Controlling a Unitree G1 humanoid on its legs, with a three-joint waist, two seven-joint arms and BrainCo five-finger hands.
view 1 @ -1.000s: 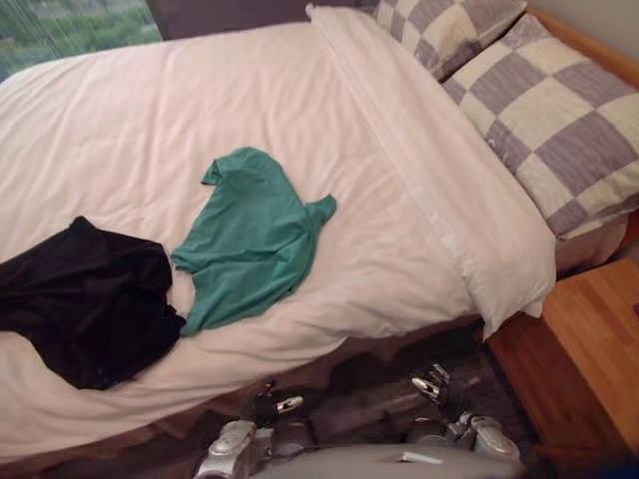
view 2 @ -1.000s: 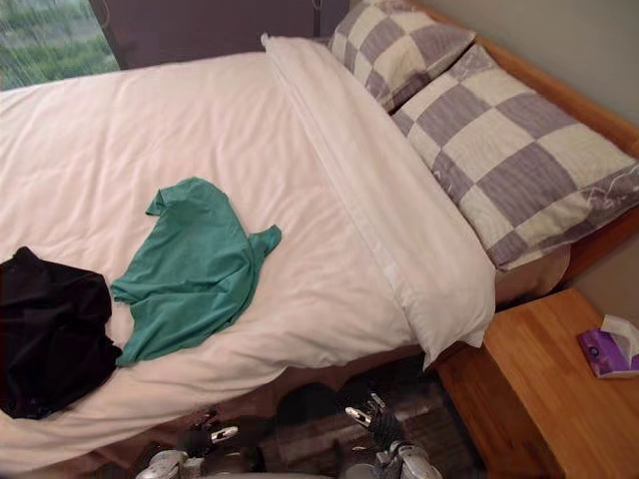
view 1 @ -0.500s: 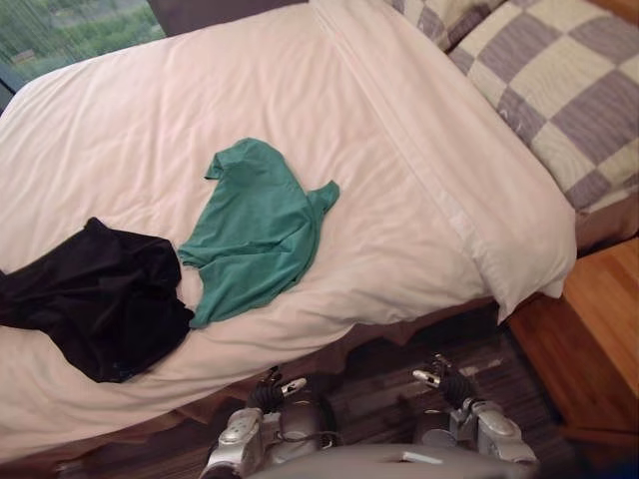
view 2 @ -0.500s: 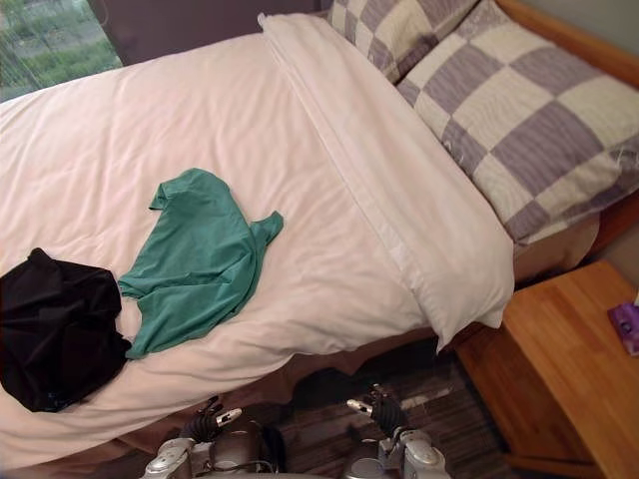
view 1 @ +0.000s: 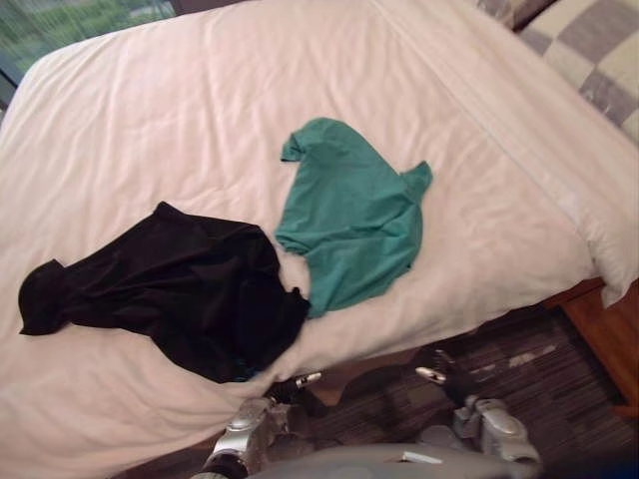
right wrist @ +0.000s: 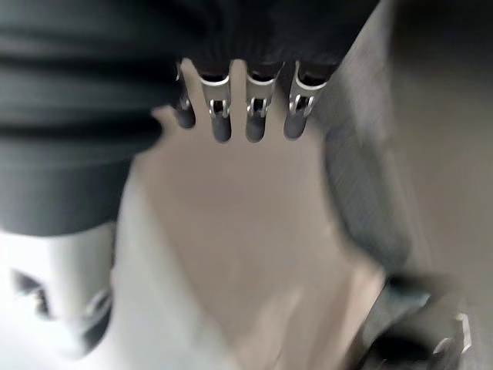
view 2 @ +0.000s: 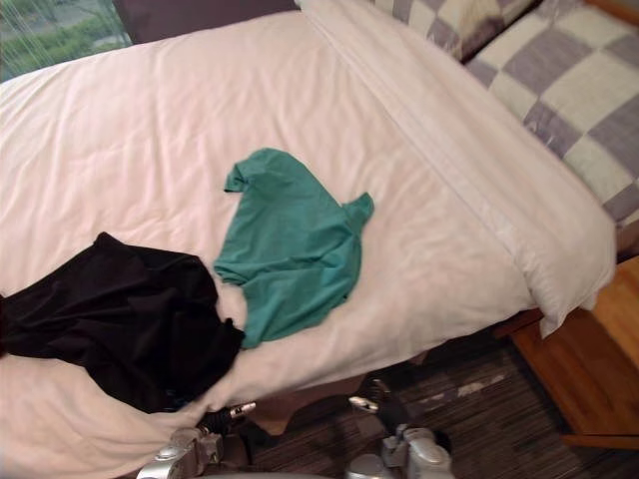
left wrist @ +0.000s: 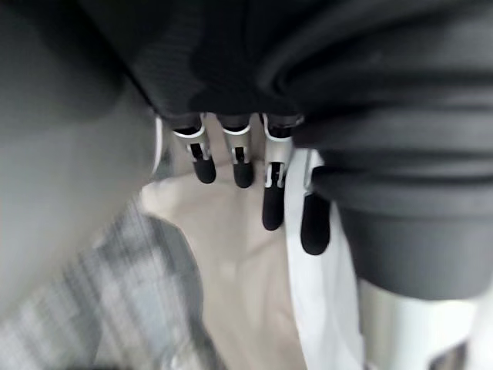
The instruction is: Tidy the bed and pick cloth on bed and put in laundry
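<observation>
Presently both garments lie on the pale pinkish-white duvet (view 1: 150, 120) that covers the bed, and neither hand touches them. A green short-sleeved cotton T-shirt (view 1: 349, 225) is spread nearly flat around the middle of the bed, its neck end toward the far side and one sleeve sticking out to the right. Left of it, closer to the near edge, sits a crumpled black cloth garment (view 1: 190, 294). Its right edge meets the near-left corner of the green shirt.

Along the right side of the bed the duvet ends in a folded white band (view 2: 469, 170). Beyond that, at the far right, rest grey-and-cream checked pillows (view 2: 589, 95). A wooden bedside table (view 2: 584, 369) stands to the right of the bed on a dark striped floor covering (view 2: 479, 419). At the far left a window (view 2: 50, 30) shows greenery.

The left hand (view 1: 288, 389) hangs low, just below the near edge of the bed and near the black garment's lower edge. The right hand (view 1: 439, 374) hangs to its right over the floor covering, with a gap between the two. In the wrist views the left hand's fingers (left wrist: 271, 193) and the right hand's fingers (right wrist: 256, 116) point out straight and loose, holding nothing, with the beige side of the bed past them.
</observation>
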